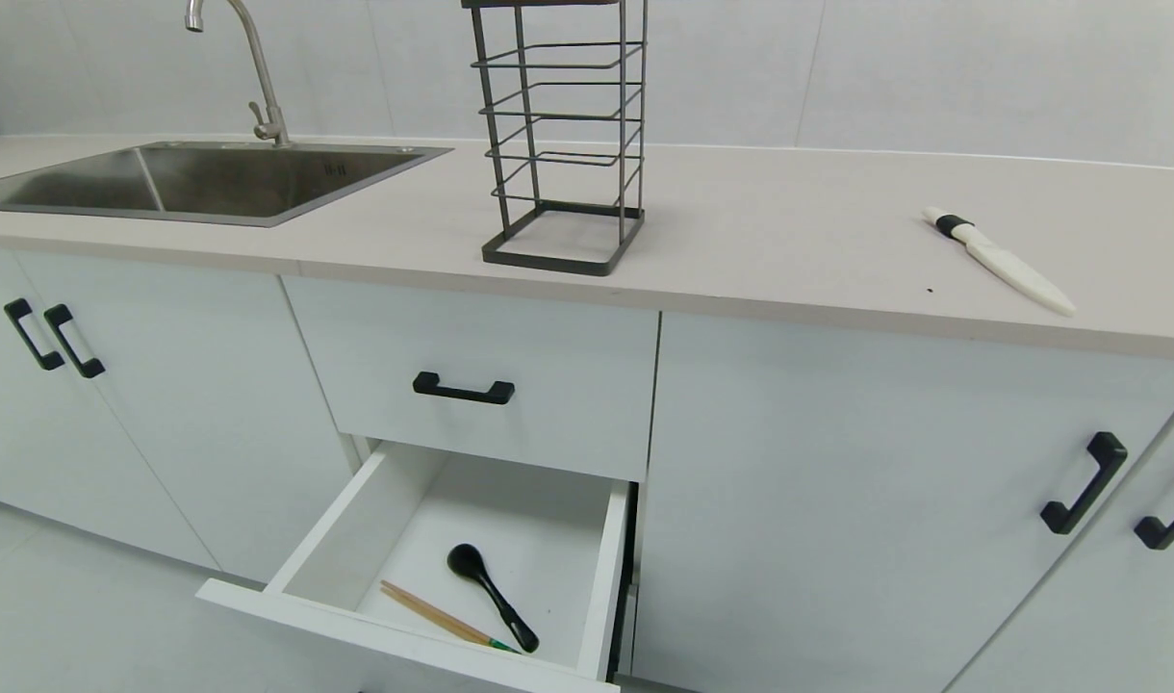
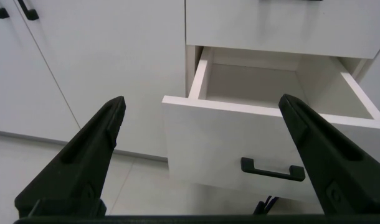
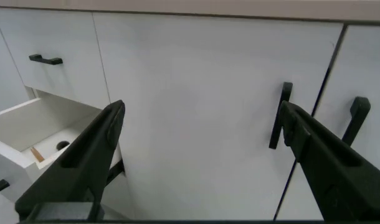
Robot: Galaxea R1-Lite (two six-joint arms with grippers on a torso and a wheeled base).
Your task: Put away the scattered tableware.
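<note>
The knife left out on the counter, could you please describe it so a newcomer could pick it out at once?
Start at the long pale countertop and go past the black wire rack toward the robot's right end. The knife lies flat there alone, white with one black band on its handle.

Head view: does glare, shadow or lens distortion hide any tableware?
Head view: no; soft even light on the knife on the counter and on the spoon and chopsticks in the drawer; cabinet edges splay, wide-angle. Left wrist view: drawer interior lightly shaded.

Head view high above counter (image 1: 789,231), both wrist views low, facing cabinet fronts (image 3: 196,112), sharing open drawer (image 1: 601,568).
</note>
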